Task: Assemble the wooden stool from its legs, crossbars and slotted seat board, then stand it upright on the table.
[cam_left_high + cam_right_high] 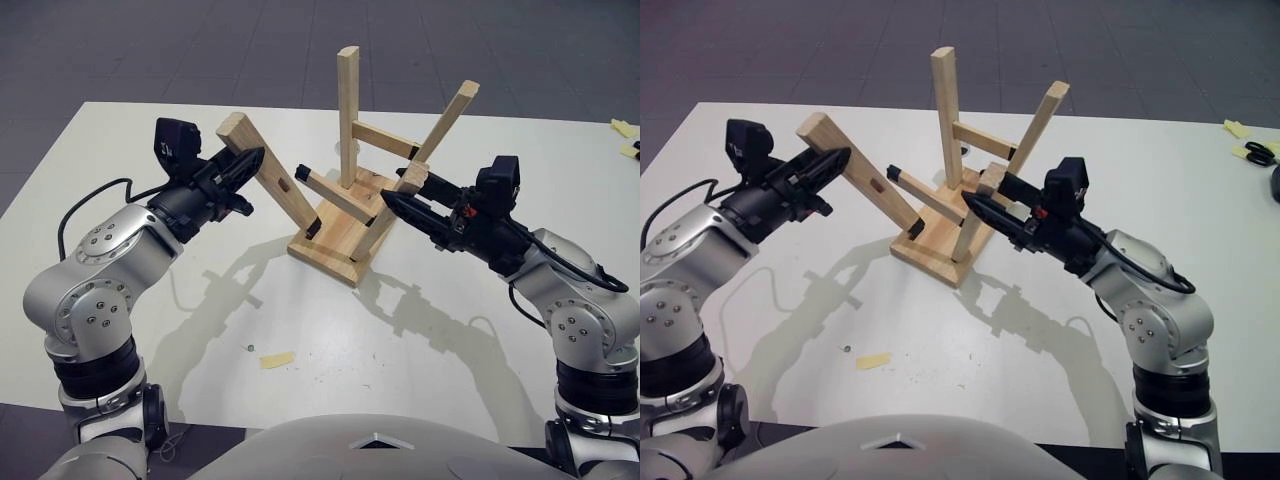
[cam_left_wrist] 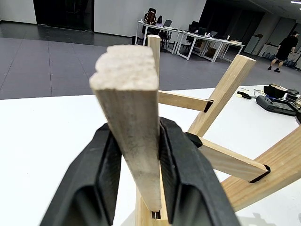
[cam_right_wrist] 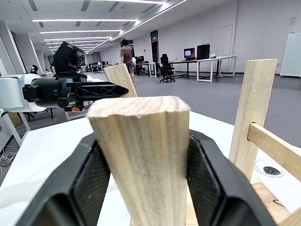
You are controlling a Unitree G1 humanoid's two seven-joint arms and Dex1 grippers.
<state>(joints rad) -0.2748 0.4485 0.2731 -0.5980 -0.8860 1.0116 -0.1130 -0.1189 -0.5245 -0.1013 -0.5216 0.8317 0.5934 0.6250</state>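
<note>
Clamped in the left gripper [image 1: 248, 165], near its free end: the outer leg [image 1: 288, 200], leaning away from the rest. Clamped in the right gripper [image 1: 398, 203], just under its tip: the near leg [image 1: 375, 235]. Between the two grips, a crossbar [image 1: 335, 196], its dark end apparently just short of the outer leg's slot. Beneath both, the seat board [image 1: 335, 258], flat on the table [image 1: 120, 150], stool inverted, legs up. Probable failures: missing the slot and jamming the crossbar through a skewed push; levering the leaning leg out of the board; tipping the board by uneven pull. Open tabletop outward of either gripper; near edge robotward, past a tape scrap [image 1: 277, 359].
</note>
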